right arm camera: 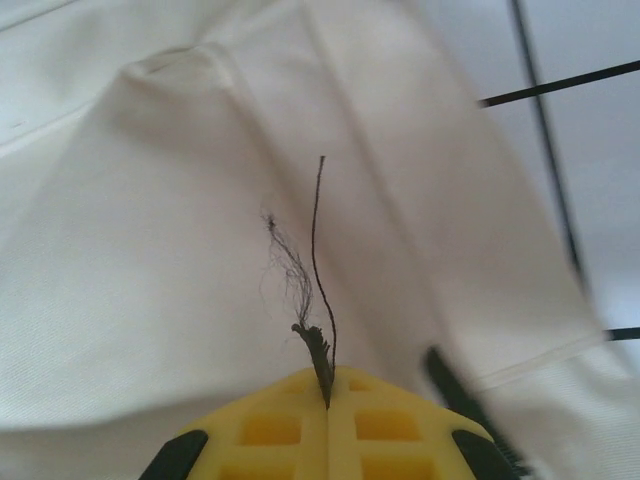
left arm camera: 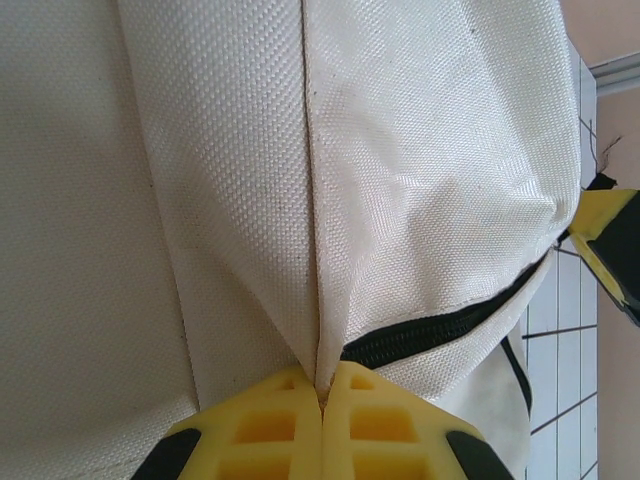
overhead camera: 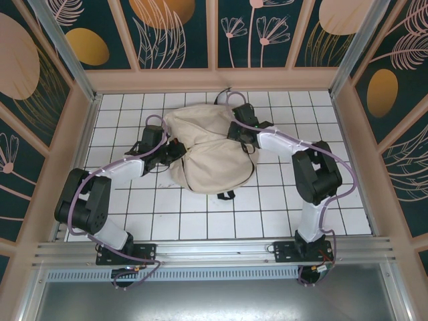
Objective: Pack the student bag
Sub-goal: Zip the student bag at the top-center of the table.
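The student bag (overhead camera: 207, 150), a large cream backpack of soft woven fabric with dark zippers and black straps, lies slumped on the white tiled table (overhead camera: 200, 214), midway between its left and right edges and nearer the far edge than the near one. The left gripper (overhead camera: 175, 150) is at the bag's left flank; in its wrist view we see its yellow fingers (left arm camera: 230, 410) clenched on the raised fabric seam (left arm camera: 310, 200), just beside the end of the dark zipper (left arm camera: 440, 330), which looks closed along the stretch we can see. The right gripper (overhead camera: 241, 130) sits at the bag's far right shoulder, clenched too, pinching a frayed dark thread (right arm camera: 315, 270) that stands up from between its tips; whether any cloth is caught with it we cannot tell. We judge the step in hand to be steadying and opening the bag for packing. To do it well, we would treat the left pinch as the anchor and hold the seam taut rather than drag it, since the soft cloth will likely bunch and slide on the tiles. The thread looks a poor handle that may slip or snap, so we would move the right fingers to the zipper pull or a firm fold, then draw slowly along the zipper's line, away from the anchor
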Tool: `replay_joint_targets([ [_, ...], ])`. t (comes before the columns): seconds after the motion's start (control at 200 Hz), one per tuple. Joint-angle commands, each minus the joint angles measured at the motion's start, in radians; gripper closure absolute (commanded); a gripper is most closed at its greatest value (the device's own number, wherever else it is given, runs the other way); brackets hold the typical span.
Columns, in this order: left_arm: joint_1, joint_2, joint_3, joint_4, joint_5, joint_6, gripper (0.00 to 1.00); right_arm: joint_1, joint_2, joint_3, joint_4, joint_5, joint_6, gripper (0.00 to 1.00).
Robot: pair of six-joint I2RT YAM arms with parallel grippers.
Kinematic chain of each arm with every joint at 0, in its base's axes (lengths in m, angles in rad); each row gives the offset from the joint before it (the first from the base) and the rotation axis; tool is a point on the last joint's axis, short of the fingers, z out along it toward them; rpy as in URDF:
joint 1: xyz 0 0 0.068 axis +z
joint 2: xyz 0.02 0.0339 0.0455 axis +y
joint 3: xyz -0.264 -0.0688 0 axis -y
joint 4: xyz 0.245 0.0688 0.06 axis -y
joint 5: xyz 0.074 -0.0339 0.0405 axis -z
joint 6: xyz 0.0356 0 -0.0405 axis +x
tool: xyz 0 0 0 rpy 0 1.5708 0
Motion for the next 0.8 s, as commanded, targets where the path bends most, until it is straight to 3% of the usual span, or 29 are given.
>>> replay_joint_targets([
  [0.0,0.028,-0.031,-0.007,-0.082,-0.07,0.027,1.0,-0.056,-0.031,-0.014,0.039,0.112,0.003,1.0],
  [0.155,0.031,-0.029,-0.007,-0.084,-0.074,0.03,1.0,-0.08,-0.011,-0.011,0.043,0.097,0.007,1.0],
  [0.45,0.044,-0.003,0.024,-0.087,-0.085,0.044,1.0,-0.095,0.069,0.076,-0.117,0.208,0.121,1.0],
  [0.651,0.05,0.065,0.108,-0.09,-0.082,0.084,1.0,-0.082,0.028,0.065,-0.071,0.113,0.094,1.0],
  [0.796,0.051,0.132,0.206,-0.11,-0.085,0.11,1.0,-0.076,-0.014,0.048,-0.111,0.085,0.158,1.0],
])
